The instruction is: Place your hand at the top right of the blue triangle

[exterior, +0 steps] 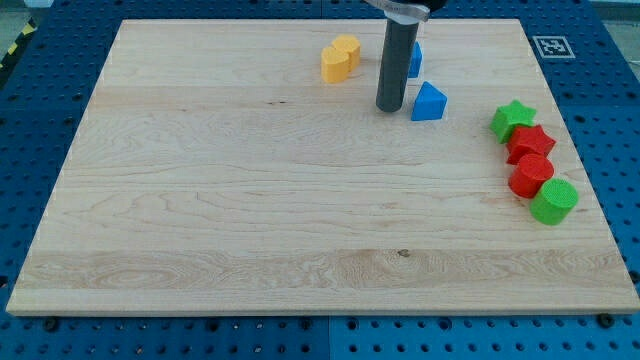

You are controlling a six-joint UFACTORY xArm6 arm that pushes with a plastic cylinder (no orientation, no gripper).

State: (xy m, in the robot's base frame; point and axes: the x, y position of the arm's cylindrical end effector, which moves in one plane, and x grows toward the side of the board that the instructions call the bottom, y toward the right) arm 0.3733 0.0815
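Note:
The blue triangle (pixel 429 103) lies on the wooden board (pixel 250 200) near the view's top, right of centre. My tip (pixel 389 108) rests on the board just left of the triangle, with a narrow gap between them. A second blue block (pixel 414 59) sits behind the rod, above the triangle, and is mostly hidden by the rod.
A yellow block (pixel 340 58) lies left of the rod near the view's top. At the view's right edge a green star (pixel 513 119), a red star (pixel 530 143), a red cylinder (pixel 530 175) and a green cylinder (pixel 554 201) stand in a touching line.

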